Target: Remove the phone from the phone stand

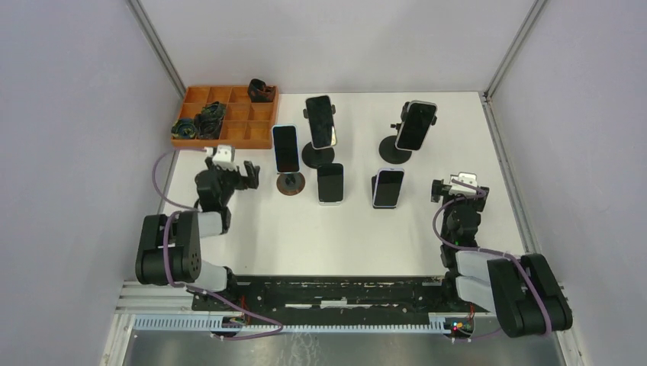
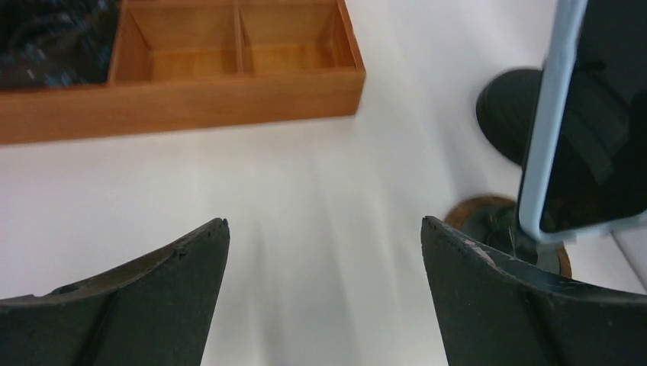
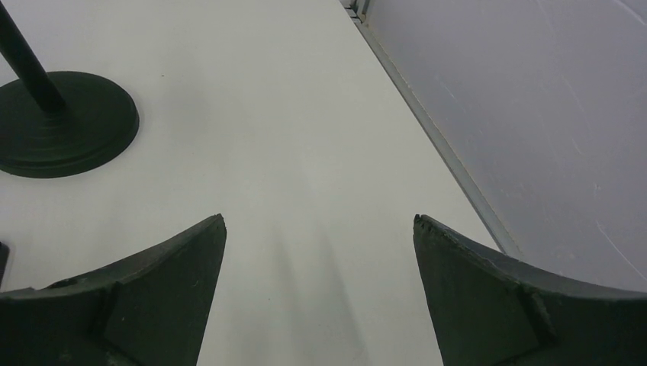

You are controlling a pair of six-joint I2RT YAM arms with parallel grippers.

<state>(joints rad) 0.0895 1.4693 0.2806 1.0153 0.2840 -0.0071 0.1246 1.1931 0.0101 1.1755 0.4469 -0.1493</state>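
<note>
Several phones stand on the white table. The nearest to my left gripper (image 1: 239, 178) is a white-edged phone (image 1: 286, 148) upright on a stand with a round brown base (image 1: 290, 184). In the left wrist view that phone (image 2: 587, 130) and its stand base (image 2: 488, 225) lie just right of my open left gripper (image 2: 324, 229), with nothing between the fingers. My right gripper (image 1: 460, 194) hovers open and empty near the right table edge (image 3: 319, 225). A black stand base (image 3: 65, 126) lies to its far left.
An orange compartment tray (image 1: 225, 116) with dark items sits at the back left, seen close ahead of the left gripper (image 2: 183, 91). Two taller black stands hold phones (image 1: 321, 120) (image 1: 416, 126). Two more phones (image 1: 330, 183) (image 1: 388, 187) sit mid-table. A grey wall (image 3: 534, 114) bounds the right.
</note>
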